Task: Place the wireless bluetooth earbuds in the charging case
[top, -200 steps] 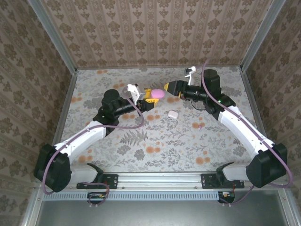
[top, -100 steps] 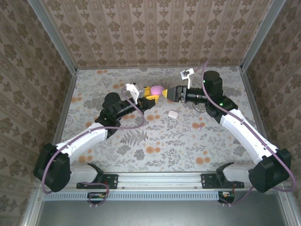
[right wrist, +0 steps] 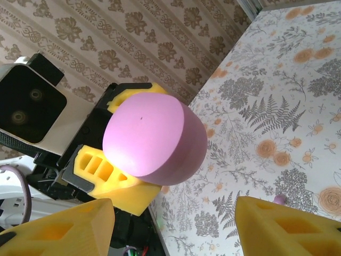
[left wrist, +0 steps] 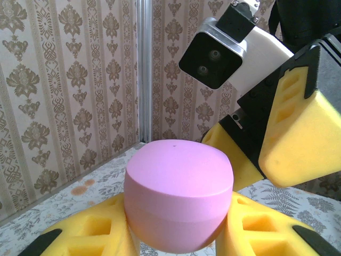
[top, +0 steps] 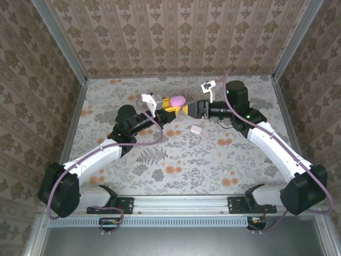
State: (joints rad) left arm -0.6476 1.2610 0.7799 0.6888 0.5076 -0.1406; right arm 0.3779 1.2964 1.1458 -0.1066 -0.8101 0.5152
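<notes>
Clamps the closed pink charging case (top: 177,101) in the left gripper (top: 171,108), aloft near the table's (top: 186,160) far edge, with the right gripper (top: 187,110) parted just beside it and a small white piece (top: 195,128) on the table nearby.

Bright, even, diffuse light from overhead. Soft, faint shadows on the floral table (top: 176,154). Overhead view sharp throughout. Right wrist view: nearest yellow fingertips (right wrist: 58,229) slightly soft, charging case (right wrist: 154,136) crisp.

Left arm (top: 98,154) and right arm (top: 274,146) show white shells over black joints, purple cable (top: 161,129) trailing each. Yellow ribbed fingers (left wrist: 290,136) lead, with a white-cased camera (left wrist: 226,50) above.
</notes>
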